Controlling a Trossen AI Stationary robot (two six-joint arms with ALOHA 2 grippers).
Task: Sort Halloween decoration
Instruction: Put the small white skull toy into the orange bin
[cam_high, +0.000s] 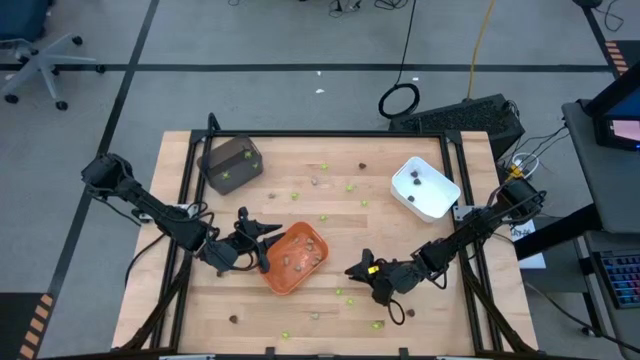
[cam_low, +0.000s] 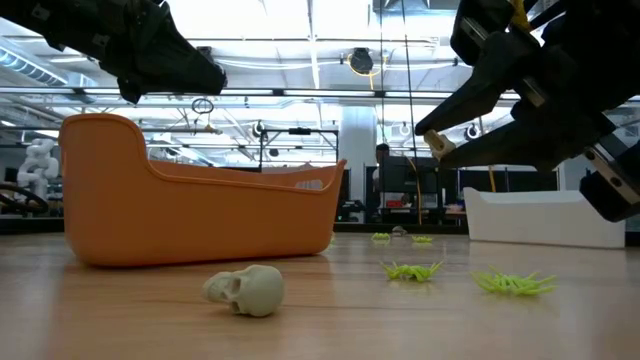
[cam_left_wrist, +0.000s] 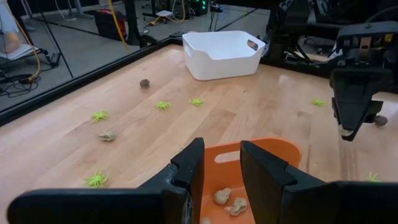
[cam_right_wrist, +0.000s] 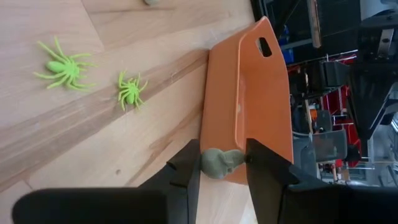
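The decoration is many tiny pieces scattered on the wooden table: lime-green spiders (cam_right_wrist: 62, 65), tan-grey skulls (cam_low: 245, 290) and dark brown bits (cam_left_wrist: 144, 83). My right gripper (cam_high: 356, 270) is shut on a tan-grey skull (cam_right_wrist: 221, 163), just right of the orange tray (cam_high: 295, 257). My left gripper (cam_high: 265, 232) is open and empty above the orange tray's left end (cam_left_wrist: 273, 149). Several tan-grey skulls (cam_left_wrist: 229, 200) lie in that tray. My right gripper pinches the tan-grey skull's two sides (cam_right_wrist: 214, 165) between its two fingertips. The fingers slant down from the table's right toward the orange tray. The skull (cam_low: 437, 143) is lifted clear of the table.
A white tray (cam_high: 425, 187) stands at the far right and a dark grey tray (cam_high: 230, 163) at the far left. Loose green spiders (cam_low: 515, 283) and a skull lie near the front edge. A black frame borders the table.
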